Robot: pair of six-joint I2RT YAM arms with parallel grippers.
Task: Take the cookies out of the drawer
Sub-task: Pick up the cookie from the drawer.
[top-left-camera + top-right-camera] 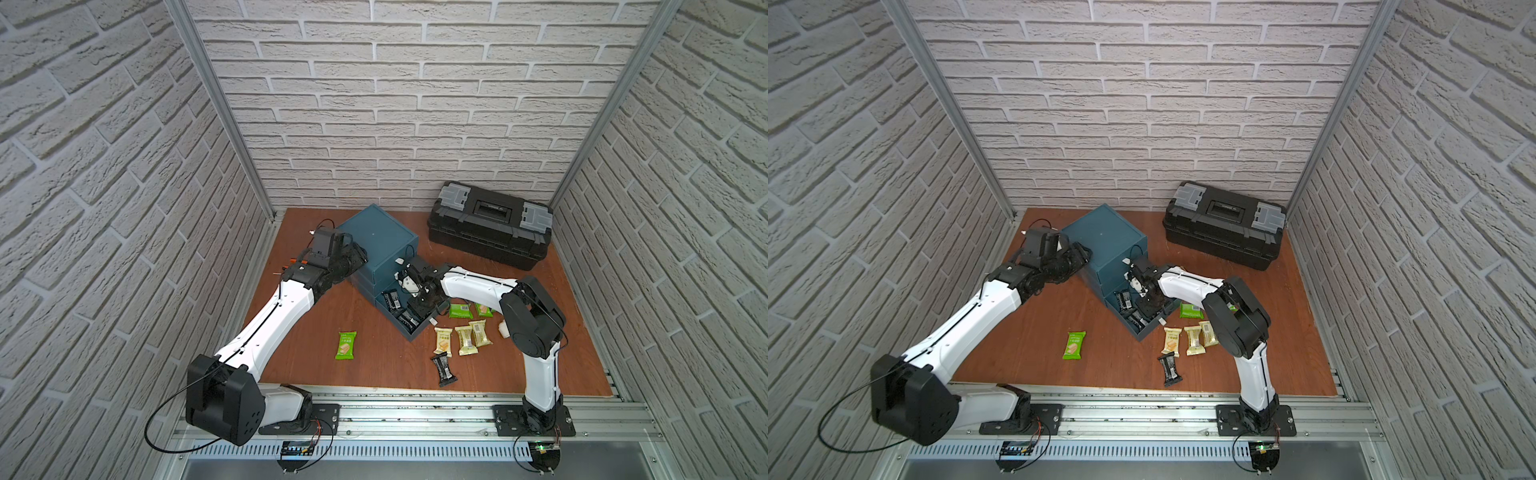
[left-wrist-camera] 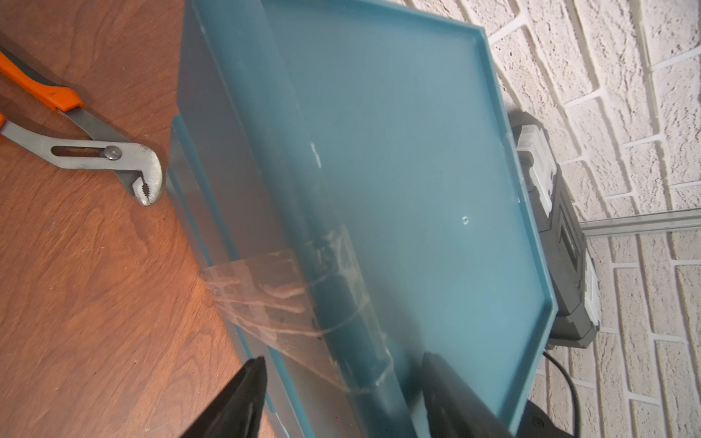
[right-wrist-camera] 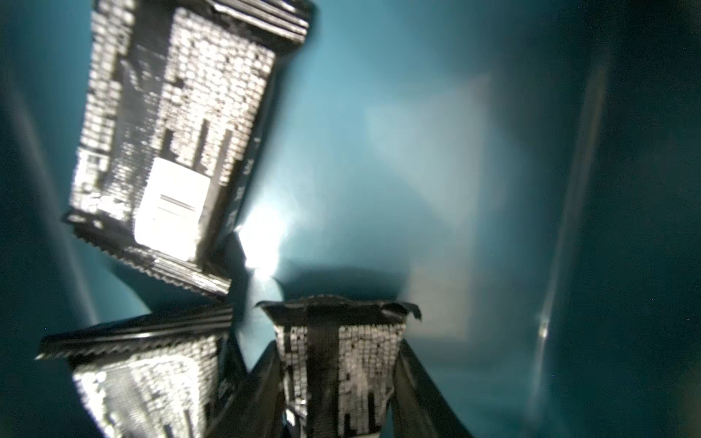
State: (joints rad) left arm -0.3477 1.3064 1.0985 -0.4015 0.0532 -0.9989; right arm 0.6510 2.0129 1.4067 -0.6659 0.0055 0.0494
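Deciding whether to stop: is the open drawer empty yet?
Not empty: three black packets lie inside, one between the right gripper's fingers.

Wooden table [image 1: 374, 365]: cabinet [image 1: 378, 237], toolbox [image 1: 490, 232], cookies [image 1: 465, 340], pliers [image 2: 113, 159].

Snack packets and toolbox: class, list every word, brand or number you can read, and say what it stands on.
Nothing reads with certainty.
Black packets: white print, blurred in the right wrist view.
Green packet: print too small.
Gold packets: print and barcodes too small.
Toolbox: no legible label.
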